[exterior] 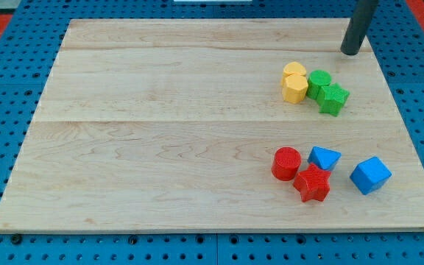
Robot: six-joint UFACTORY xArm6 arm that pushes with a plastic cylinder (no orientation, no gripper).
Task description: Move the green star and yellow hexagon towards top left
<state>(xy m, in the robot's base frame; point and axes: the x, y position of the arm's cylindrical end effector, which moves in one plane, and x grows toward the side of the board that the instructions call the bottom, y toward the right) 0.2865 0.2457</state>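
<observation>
My tip [351, 52] is resting on the wooden board [160, 125] near its top right corner; it is a bare rod, with no pincer to release or clench. The green star [334, 99] is sitting at 7 o'clock from my tip, touching a green cylinder [318, 82]. The yellow hexagon [294, 88] is lying at 9 o'clock from that cylinder, pressing against another yellow block [294, 71]. At the board's 4 o'clock, a red cylinder [286, 163], red star [312, 183] and 2 blue blocks [324, 157] [370, 175] are sitting.
</observation>
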